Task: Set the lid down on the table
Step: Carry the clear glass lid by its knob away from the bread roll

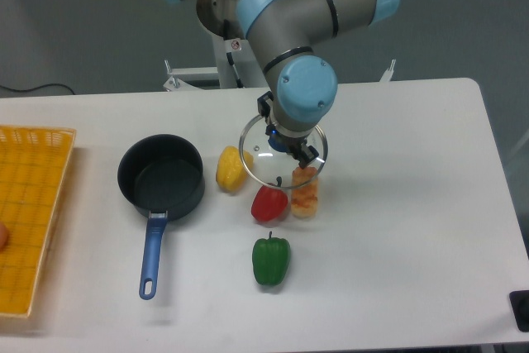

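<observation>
Hand: clenched on the knob of the lid, arm above it.
Lid: held over the bench, tilted, above red pepper and orange-brown bread piece.
Saucepan: uncovered, left of yellow pepper.
Green pepper: nearer front edge.
Tray: far left.

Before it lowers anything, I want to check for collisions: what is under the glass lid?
Seen through the round clear glass lid held by the tool: part of a red pepper and an orange-brown piece of bread, plus white table. The arm hides the rest.
</observation>
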`<action>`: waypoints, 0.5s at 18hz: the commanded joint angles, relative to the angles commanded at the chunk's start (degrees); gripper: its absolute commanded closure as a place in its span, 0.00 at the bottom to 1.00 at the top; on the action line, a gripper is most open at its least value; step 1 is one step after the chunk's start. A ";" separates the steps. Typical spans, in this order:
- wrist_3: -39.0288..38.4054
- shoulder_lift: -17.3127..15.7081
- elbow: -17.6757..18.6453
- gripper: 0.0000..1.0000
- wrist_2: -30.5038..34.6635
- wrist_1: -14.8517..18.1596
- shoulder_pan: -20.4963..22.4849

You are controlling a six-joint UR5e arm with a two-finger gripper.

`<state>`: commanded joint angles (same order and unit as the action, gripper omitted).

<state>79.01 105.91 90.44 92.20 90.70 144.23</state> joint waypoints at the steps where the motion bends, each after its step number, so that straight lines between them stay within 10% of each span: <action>1: 0.27 0.09 -0.09 0.45 0.00 -0.09 0.00; 9: 3.16 1.58 -1.76 0.45 0.09 -0.35 3.16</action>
<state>82.17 107.49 88.69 92.29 90.35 147.39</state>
